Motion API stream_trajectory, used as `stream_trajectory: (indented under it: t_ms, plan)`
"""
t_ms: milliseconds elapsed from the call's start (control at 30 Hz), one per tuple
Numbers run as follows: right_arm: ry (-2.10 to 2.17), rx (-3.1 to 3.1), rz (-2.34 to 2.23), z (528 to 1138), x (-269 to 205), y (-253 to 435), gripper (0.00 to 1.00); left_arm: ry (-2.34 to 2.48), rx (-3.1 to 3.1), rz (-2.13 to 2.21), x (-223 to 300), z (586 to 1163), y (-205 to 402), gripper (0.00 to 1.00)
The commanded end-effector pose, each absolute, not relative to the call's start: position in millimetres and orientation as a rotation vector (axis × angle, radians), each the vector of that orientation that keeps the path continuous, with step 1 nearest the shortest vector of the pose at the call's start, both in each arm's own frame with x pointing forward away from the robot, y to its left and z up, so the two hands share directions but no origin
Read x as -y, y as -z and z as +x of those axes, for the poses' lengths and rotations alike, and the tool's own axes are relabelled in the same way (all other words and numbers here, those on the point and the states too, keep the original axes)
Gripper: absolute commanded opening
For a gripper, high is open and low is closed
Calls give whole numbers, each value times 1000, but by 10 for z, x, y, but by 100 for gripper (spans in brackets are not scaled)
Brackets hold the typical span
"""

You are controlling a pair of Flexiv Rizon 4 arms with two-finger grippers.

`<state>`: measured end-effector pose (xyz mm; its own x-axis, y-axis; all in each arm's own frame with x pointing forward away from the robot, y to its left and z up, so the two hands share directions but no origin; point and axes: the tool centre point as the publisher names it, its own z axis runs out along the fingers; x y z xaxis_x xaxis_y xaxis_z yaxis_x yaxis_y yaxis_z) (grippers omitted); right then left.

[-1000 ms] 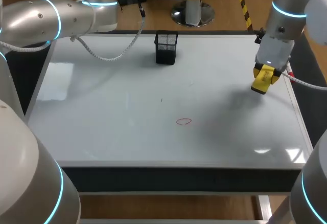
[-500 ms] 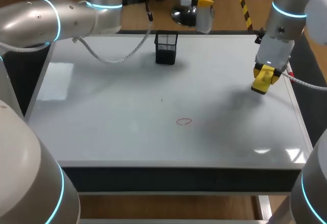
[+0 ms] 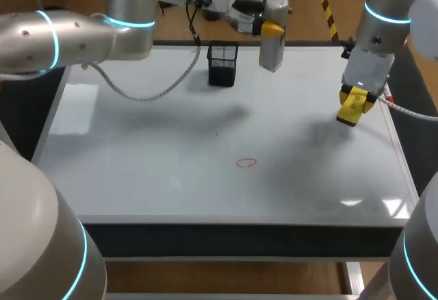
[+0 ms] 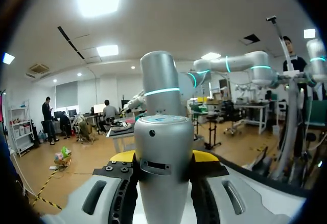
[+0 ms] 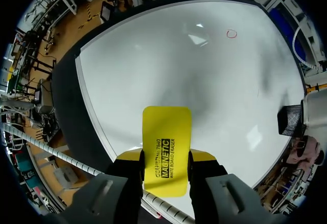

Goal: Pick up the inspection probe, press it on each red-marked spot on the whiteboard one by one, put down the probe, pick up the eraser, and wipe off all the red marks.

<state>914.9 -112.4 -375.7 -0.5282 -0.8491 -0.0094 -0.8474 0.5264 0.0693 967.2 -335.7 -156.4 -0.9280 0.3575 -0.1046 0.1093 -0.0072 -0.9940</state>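
Right claw [image 5: 166, 158] clamps the yellow eraser [image 5: 166, 132], left claw [image 4: 163, 157] the probe [image 4: 159, 101]; the red mark [image 3: 246, 163], at the eraser's eight o'clock, likely needs a flat, full wipe.

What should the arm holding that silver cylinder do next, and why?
Probably carry the probe forward and down toward the red mark. The left gripper holds it above the whiteboard's far edge, the mark is unwiped, and the right gripper holds the eraser off to the side.
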Motion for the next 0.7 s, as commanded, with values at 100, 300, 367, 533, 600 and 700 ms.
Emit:
stream_trajectory:
  t_ms: [100, 300, 367, 533, 600, 700]
  plan:
    - [97, 2720, 1515, 9154, 1127, 3754, 0, -2053, 2086, -490, 3240, 9140, 1648, 0]
    - [97, 2720, 1515, 9154, 1127, 3754, 0, -2003, 2053, -522, 3225, 8776, 1801, 0]
    - [97, 2720, 1515, 9154, 1127, 3754, 0, -2010, 2033, -518, 3208, 8661, 1861, 0]
    - [97, 2720, 1515, 9154, 1127, 3754, 0, -1993, 1998, -542, 3178, 8409, 2011, 0]
    - [97, 2720, 1515, 9154, 1127, 3754, 0, -1991, 1976, -543, 3150, 8344, 2071, 0]
    - [97, 2720, 1515, 9154, 1127, 3754, 0, -1986, 1955, -534, 3098, 8286, 2183, 0]
